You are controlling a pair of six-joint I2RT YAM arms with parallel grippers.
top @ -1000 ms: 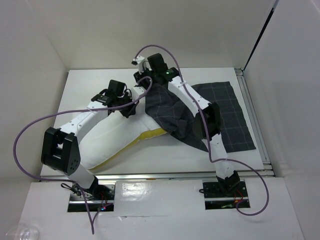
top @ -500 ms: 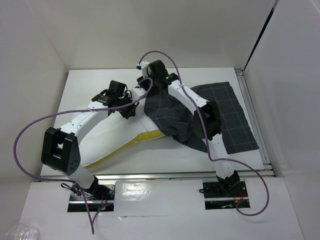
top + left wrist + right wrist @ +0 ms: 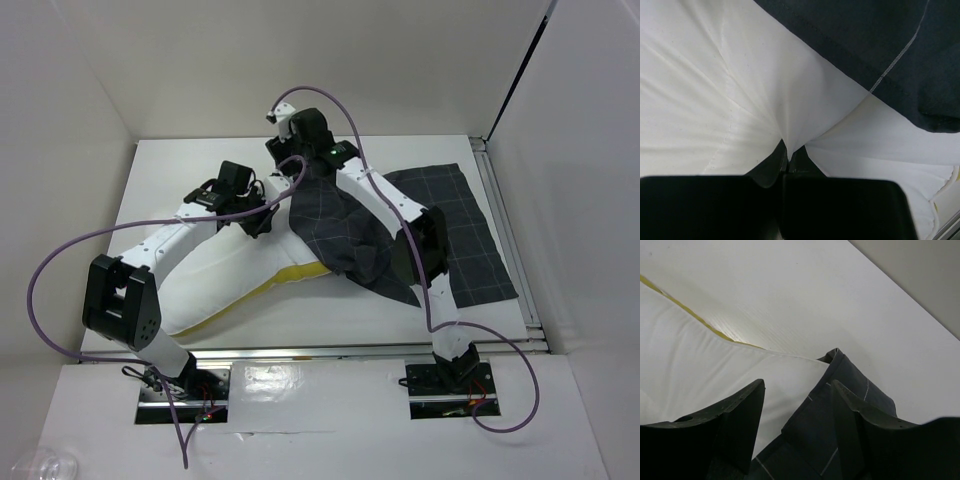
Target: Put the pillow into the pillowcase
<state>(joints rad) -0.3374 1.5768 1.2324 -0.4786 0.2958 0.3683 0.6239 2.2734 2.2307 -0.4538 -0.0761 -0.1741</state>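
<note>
The white pillow (image 3: 235, 275) lies across the left half of the table, its yellow band (image 3: 275, 283) showing along the near edge. The dark checked pillowcase (image 3: 455, 225) covers the pillow's right end and spreads flat to the right. My left gripper (image 3: 262, 220) is shut on a pinch of the pillow's white fabric (image 3: 788, 150), just beside the pillowcase's hem (image 3: 875, 60). My right gripper (image 3: 797, 385) stands open at the far side over the pillowcase's corner (image 3: 840, 367). The hem lies under its jaws, beside the bare pillow (image 3: 700, 370).
White walls close in the table (image 3: 160, 170) at the back and on both sides. A metal rail (image 3: 500, 200) runs along its right edge. Purple cables (image 3: 60, 260) loop off both arms. The right arm (image 3: 400, 215) stretches across the pillowcase.
The right gripper's jaws have spread apart and let the pillowcase's edge go. It lifted slightly back at the far side. The left gripper has kept its pinch on the pillow.
</note>
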